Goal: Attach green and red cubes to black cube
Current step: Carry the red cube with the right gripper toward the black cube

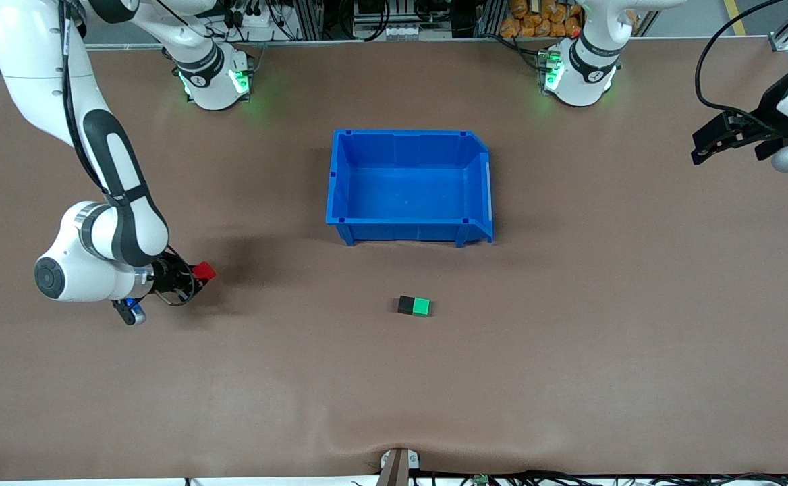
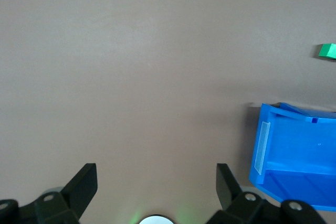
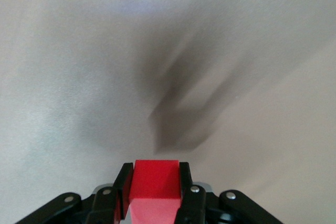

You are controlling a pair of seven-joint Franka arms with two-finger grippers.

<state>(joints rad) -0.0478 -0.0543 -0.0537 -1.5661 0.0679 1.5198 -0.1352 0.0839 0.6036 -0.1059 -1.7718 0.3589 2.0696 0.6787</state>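
Observation:
The black cube [image 1: 405, 305] and the green cube [image 1: 422, 307] lie side by side, touching, on the brown table, nearer to the front camera than the blue bin [image 1: 482, 182]. The green cube [image 2: 327, 51] also shows at the edge of the left wrist view. My right gripper [image 1: 200, 275] hangs above the table toward the right arm's end, shut on the red cube [image 1: 204, 271]. In the right wrist view the red cube [image 3: 155, 179] sits squarely between both fingers [image 3: 124, 182]. My left gripper [image 1: 708, 145] waits open over the table's left arm's end, holding nothing.
The blue bin [image 2: 262, 145] stands with nothing in it at mid-table, between the arm bases and the joined cubes. A small bracket [image 1: 397, 462] sits at the table edge nearest the front camera. Cables run along that edge.

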